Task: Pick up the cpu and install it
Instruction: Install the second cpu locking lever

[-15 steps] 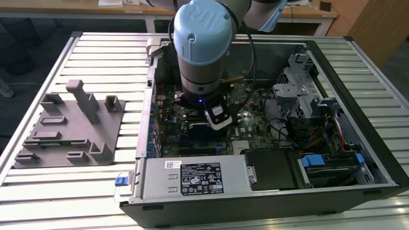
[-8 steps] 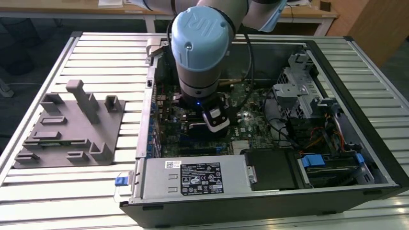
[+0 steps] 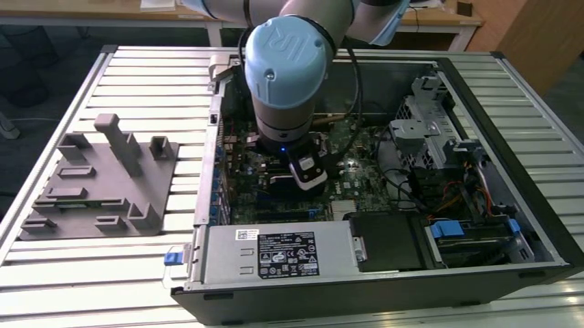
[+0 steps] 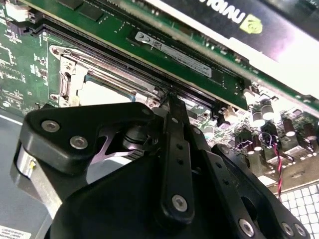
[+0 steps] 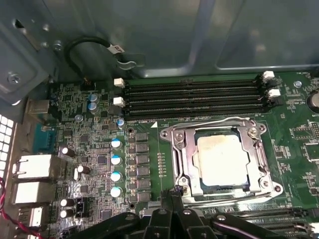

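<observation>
My pincer (image 5: 175, 191) is pressed together, holding nothing, just beside the cpu (image 5: 222, 160) lying in its socket (image 5: 182, 154); I should stay gentle.

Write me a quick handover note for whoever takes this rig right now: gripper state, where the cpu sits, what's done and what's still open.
Gripper: down inside the open computer case, just above the motherboard, at the edge of the cpu socket frame. Fingers look closed together, with nothing seen between them.
The cpu: lying flat in the socket, silvery top up, inside the metal frame.
Done: cpu appears picked up and placed in the socket.
Left: whether it is fully seated or the frame latched cannot be told from these views; check that.
Grey plastic tray stands outside the case, on the exterior view's left.
</observation>
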Robot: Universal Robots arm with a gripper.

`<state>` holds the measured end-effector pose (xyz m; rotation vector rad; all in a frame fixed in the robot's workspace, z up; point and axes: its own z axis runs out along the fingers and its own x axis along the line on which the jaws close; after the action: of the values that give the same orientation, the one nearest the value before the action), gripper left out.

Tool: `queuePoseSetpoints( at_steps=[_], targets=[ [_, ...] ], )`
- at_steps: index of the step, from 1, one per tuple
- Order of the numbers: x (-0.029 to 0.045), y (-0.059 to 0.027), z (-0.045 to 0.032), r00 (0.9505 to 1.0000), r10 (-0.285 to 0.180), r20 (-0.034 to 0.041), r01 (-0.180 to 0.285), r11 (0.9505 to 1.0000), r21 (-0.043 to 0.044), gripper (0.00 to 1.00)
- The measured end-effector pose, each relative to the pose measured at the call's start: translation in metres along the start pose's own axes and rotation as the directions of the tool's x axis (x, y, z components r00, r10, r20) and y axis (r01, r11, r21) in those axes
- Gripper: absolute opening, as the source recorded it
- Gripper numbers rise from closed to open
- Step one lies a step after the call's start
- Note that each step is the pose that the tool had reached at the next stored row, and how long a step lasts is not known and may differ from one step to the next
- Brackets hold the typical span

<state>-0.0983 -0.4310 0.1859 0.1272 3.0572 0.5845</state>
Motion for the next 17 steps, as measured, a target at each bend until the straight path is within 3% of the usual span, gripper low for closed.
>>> queuePoseSetpoints(
  at_steps=[10,17],
  targets=[
    [0.0000,-0.0008,0.0021,1.0000,0.000,-0.0002,0.000,1.0000,-0.0036,0.11],
    [-0.0001,0.0032,-0.0080,1.0000,0.000,0.0007,0.000,1.0000,-0.0007,0.11]
  ],
)
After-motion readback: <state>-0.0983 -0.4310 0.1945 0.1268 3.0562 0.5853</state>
